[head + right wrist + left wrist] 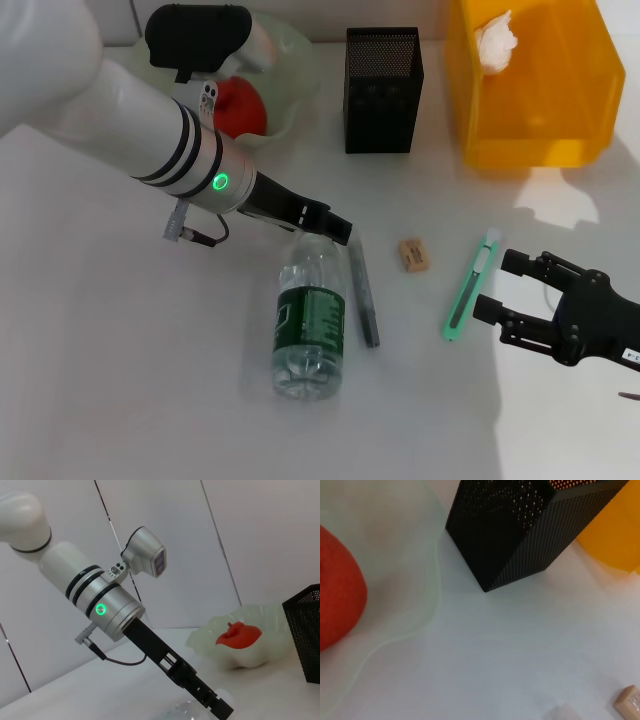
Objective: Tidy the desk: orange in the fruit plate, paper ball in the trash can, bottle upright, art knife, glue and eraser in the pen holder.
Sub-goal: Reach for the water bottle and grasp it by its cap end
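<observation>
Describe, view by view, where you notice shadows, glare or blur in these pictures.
Head view: hard shadows fall on the table beside the yellow trash can and under the right claw. Left wrist view: the orange and glass plate rim are soft and out of focus. Right wrist view: the left arm's green light glows brightly.

The head camera looks down on the whole white table (120, 380). The left wrist camera sits very close to the black pen holder (520, 525). The right wrist camera looks low across, sharing the fruit plate (250, 650).
</observation>
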Robot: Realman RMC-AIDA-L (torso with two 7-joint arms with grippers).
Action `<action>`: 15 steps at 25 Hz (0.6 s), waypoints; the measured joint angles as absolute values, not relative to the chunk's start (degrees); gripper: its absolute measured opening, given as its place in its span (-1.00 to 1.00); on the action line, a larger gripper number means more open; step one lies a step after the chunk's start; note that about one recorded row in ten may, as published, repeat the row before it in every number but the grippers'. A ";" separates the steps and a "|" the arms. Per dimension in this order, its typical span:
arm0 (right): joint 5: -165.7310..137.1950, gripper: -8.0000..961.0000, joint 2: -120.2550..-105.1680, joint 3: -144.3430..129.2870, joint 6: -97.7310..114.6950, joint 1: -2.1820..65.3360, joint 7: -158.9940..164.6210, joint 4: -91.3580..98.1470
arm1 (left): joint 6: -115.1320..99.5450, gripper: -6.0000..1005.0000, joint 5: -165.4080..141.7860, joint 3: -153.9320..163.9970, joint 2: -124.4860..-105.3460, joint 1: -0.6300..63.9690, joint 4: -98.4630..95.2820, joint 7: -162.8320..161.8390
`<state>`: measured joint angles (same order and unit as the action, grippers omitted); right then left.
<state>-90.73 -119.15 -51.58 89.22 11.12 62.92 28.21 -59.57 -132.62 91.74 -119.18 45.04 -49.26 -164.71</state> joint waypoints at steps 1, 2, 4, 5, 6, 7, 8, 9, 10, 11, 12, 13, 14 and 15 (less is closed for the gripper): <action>-90.73 0.76 -119.15 -51.58 89.22 11.12 62.92 28.21 | -59.57 0.58 -132.62 91.74 -119.18 45.04 -49.26 -164.71; -90.70 0.76 -119.13 -51.56 89.21 11.11 62.92 28.21 | -59.46 0.58 -132.62 91.82 -119.18 45.03 -49.24 -164.71; -90.67 0.76 -119.10 -51.52 89.10 11.09 62.92 28.21 | -59.35 0.58 -132.62 92.07 -119.18 45.02 -49.21 -164.72; -90.67 0.76 -119.09 -51.50 88.85 11.10 62.92 28.21 | -59.26 0.58 -132.62 92.24 -119.18 45.02 -49.16 -164.73; -90.67 0.76 -119.09 -51.50 88.85 11.10 62.92 28.21 | -59.23 0.49 -132.62 92.31 -119.18 45.01 -49.09 -164.73; -90.67 0.76 -119.09 -51.50 88.70 11.13 62.92 28.21 | -59.21 0.40 -132.62 92.36 -119.18 45.00 -48.95 -164.74; -90.67 0.76 -119.09 -51.50 88.61 11.25 62.93 28.20 | -59.17 0.30 -132.62 92.37 -119.18 44.99 -48.77 -164.74; -90.67 0.76 -119.09 -51.50 88.61 11.25 62.93 28.20 | -59.14 0.21 -132.62 92.37 -119.18 45.00 -48.70 -164.75; -90.67 0.76 -119.09 -51.50 88.59 11.30 62.94 28.15 | -59.12 0.12 -132.63 92.37 -119.18 45.00 -48.64 -164.76; -90.67 0.76 -119.09 -51.50 88.59 11.30 62.94 28.15 | -59.12 0.07 -132.63 92.37 -119.18 45.00 -48.64 -164.76; -90.67 0.76 -119.09 -51.50 88.59 11.30 62.94 28.15 | -59.11 0.02 -132.65 92.38 -119.18 44.99 -48.61 -164.76; -90.67 0.76 -119.09 -51.50 88.59 11.31 62.94 28.14 | -59.12 -0.03 -132.73 92.40 -119.18 45.00 -48.65 -164.67; -90.67 0.76 -119.09 -51.50 88.59 11.31 62.94 28.14 | -59.12 -0.03 -132.73 92.40 -119.18 45.00 -48.65 -164.67; -90.67 0.76 -119.09 -51.50 88.59 11.32 62.94 28.13 | -59.16 -0.03 -132.83 92.46 -119.18 45.00 -48.74 -164.57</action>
<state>-90.67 -119.09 -51.50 88.59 11.32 62.94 28.13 -59.16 -132.83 92.46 -119.18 45.00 -48.74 -164.57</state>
